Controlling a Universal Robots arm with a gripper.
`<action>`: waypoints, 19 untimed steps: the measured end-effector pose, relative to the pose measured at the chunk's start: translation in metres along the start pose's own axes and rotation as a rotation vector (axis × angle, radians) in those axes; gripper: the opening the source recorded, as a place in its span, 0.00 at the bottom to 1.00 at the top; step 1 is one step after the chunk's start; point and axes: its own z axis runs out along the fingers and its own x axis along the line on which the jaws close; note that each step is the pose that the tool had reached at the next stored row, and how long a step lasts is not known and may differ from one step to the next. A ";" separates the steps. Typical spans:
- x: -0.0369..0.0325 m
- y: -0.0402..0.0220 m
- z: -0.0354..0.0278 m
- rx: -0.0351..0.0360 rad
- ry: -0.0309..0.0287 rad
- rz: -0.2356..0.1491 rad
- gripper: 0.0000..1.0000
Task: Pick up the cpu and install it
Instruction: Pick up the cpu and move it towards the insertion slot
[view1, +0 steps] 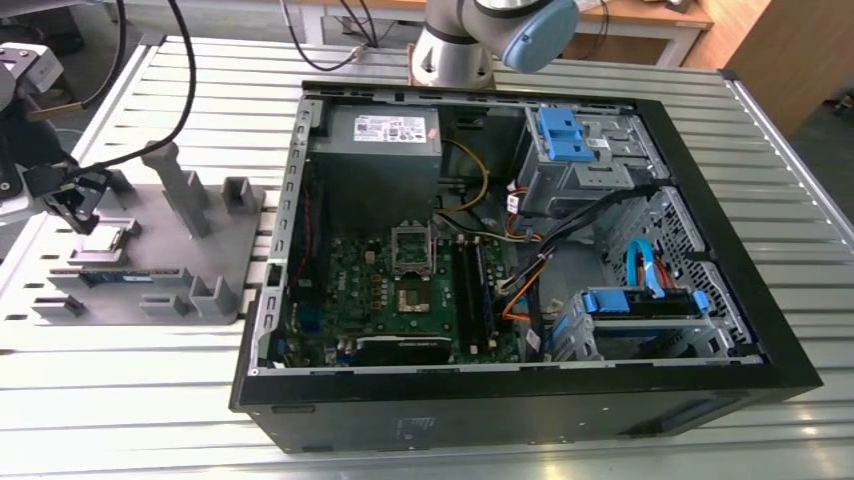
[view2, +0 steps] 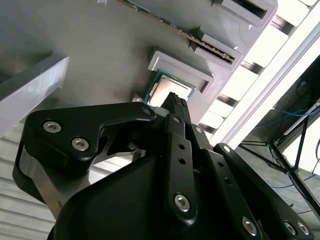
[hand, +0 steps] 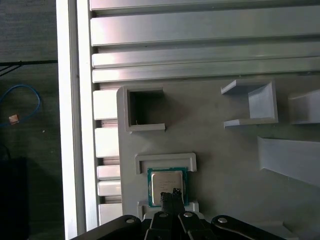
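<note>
Grey tray (hand: 225, 165) on the table (hand: 200, 30), pincer (hand: 170, 196) pressed together right over the cpu (hand: 167, 180), so dropping now could scrape its top

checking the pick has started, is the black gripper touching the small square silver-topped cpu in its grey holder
Cannot tell. In the first wrist view the gripper overlaps the cpu, with neither contact nor gap plain.

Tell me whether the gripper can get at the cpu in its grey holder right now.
Probably yes. The gripper hangs right over the cpu, which lies uncovered in its grey holder, with nothing between them; its jaws look shut, though.
</note>
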 end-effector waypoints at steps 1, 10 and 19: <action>0.0000 0.0000 0.0000 0.0000 0.0000 0.000 0.11; 0.0000 0.0000 0.0001 0.0000 0.0000 0.000 0.23; 0.0000 0.0000 0.0002 0.0000 0.0000 0.000 0.58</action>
